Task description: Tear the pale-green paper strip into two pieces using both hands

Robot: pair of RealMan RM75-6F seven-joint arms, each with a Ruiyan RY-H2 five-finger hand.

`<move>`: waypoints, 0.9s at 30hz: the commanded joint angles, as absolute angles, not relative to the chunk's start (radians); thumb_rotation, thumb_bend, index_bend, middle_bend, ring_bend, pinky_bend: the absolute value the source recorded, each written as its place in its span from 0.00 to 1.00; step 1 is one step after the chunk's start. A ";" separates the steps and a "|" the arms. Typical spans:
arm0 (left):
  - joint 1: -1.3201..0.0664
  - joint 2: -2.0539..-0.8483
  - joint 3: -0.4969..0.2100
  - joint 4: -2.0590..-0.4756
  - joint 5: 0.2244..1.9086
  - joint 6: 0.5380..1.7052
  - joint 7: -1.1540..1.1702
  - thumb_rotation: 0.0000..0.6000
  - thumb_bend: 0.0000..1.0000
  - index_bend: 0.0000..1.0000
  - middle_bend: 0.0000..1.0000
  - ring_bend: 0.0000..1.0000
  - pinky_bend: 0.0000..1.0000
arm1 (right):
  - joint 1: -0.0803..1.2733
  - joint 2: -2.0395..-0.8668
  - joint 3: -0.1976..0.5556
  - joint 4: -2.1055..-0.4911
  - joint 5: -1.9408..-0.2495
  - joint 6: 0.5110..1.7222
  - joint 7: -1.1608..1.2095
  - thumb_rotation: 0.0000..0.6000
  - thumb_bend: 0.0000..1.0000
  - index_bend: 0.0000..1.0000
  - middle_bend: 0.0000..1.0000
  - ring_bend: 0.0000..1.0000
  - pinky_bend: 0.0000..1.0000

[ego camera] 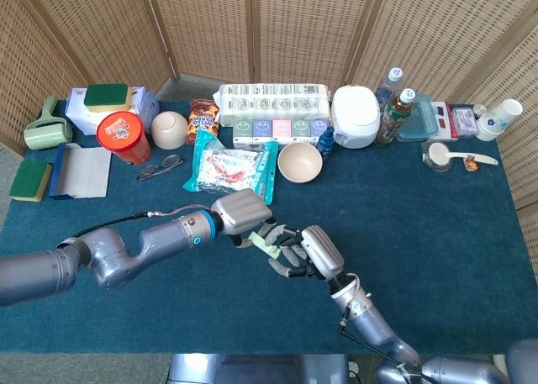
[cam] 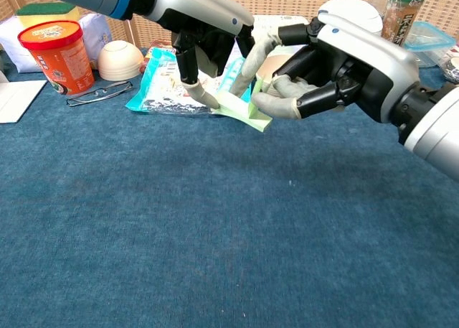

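Observation:
The pale-green paper strip [cam: 240, 113] hangs well above the blue cloth, in front of the snack bag. My left hand [cam: 204, 44] comes down from above and pinches the strip's left end between its fingertips [cam: 206, 98]. My right hand [cam: 326, 73] reaches in from the right. Its thumb touches the strip's upturned right end, and a curled finger sits just on the other side with a small gap, so it has no firm pinch. From the head camera, the left hand [ego camera: 242, 214] and right hand [ego camera: 301, 251] meet over the strip [ego camera: 267, 244] at the table's middle front.
Behind the hands lie a snack bag [ego camera: 229, 167], a beige bowl [ego camera: 300, 161] and glasses [ego camera: 160, 166]. An orange tub [ego camera: 123, 137], a second bowl [ego camera: 169, 128], boxes, bottles and cups line the back of the blue table [ego camera: 437, 224].

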State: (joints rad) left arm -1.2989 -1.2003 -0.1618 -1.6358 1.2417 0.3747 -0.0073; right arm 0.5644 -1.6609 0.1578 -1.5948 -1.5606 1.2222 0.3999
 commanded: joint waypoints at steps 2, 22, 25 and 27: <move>-1.298 -1.196 -0.161 -1.640 1.245 0.376 -0.011 1.00 0.39 0.67 1.00 1.00 1.00 | 0.567 -1.663 0.158 -1.591 -1.557 1.222 0.402 1.00 0.34 0.49 0.94 1.00 1.00; -1.281 -1.165 -0.157 -1.658 1.272 0.389 -0.043 1.00 0.39 0.67 1.00 1.00 1.00 | 0.572 -1.641 0.154 -1.585 -1.553 1.229 0.392 1.00 0.34 0.50 0.95 1.00 1.00; -1.277 -1.161 -0.155 -1.661 1.279 0.388 -0.051 1.00 0.39 0.67 1.00 1.00 1.00 | 0.572 -1.634 0.150 -1.581 -1.558 1.230 0.390 1.00 0.34 0.50 0.95 1.00 1.00; -1.276 -1.160 -0.154 -1.662 1.284 0.386 -0.056 1.00 0.39 0.67 1.00 1.00 1.00 | 0.572 -1.631 0.148 -1.578 -1.560 1.230 0.391 1.00 0.34 0.50 0.95 1.00 1.00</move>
